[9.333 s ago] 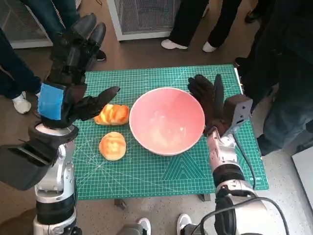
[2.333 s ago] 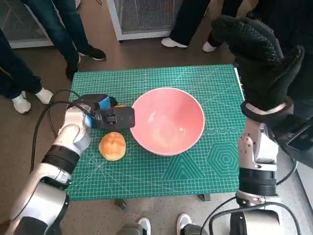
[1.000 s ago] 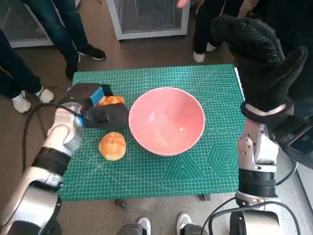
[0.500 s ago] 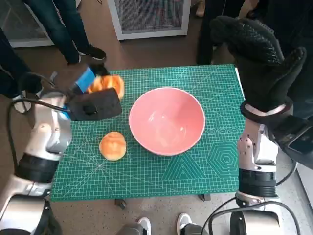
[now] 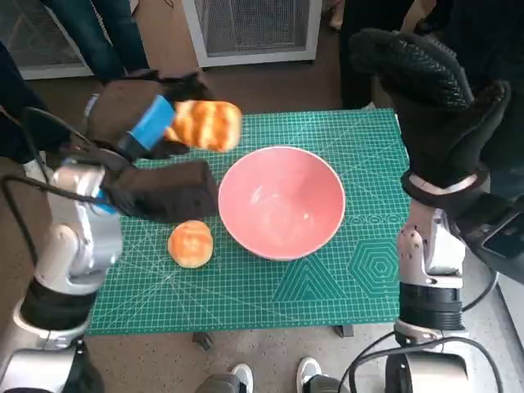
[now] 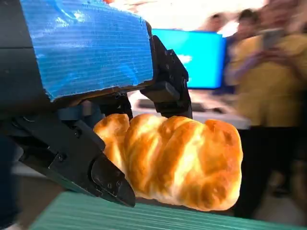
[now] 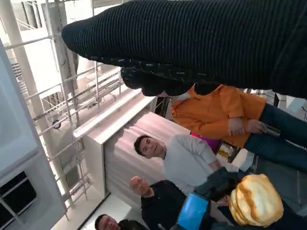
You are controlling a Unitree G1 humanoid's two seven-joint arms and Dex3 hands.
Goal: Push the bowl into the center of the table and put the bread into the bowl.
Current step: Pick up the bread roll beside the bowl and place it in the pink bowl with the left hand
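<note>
The pink bowl (image 5: 281,201) sits near the middle of the green cutting mat (image 5: 360,278). My left hand (image 5: 143,123) grips a golden ridged bread loaf (image 5: 205,124) and holds it raised above the mat's far left part, just left of the bowl's far rim. Up close, the black fingers (image 6: 110,175) clamp the loaf (image 6: 177,165) from both sides. The loaf (image 7: 254,200) and the blue-taped left hand (image 7: 194,211) also show in the right wrist view. A round bun (image 5: 190,243) lies on the mat left of the bowl. My right hand (image 5: 430,102) is raised high over the mat's right edge, holding nothing, fingers together.
People's legs (image 5: 78,33) stand at the far side, beside a white mesh-fronted cabinet (image 5: 250,29). Several people (image 7: 182,160) show in the right wrist view. The mat's near edge (image 5: 246,319) lies close to my body.
My left hand has lifted the loaf off the mat and carried it up and to the right, toward the bowl. The right hand has risen; the bowl and bun have stayed put.
</note>
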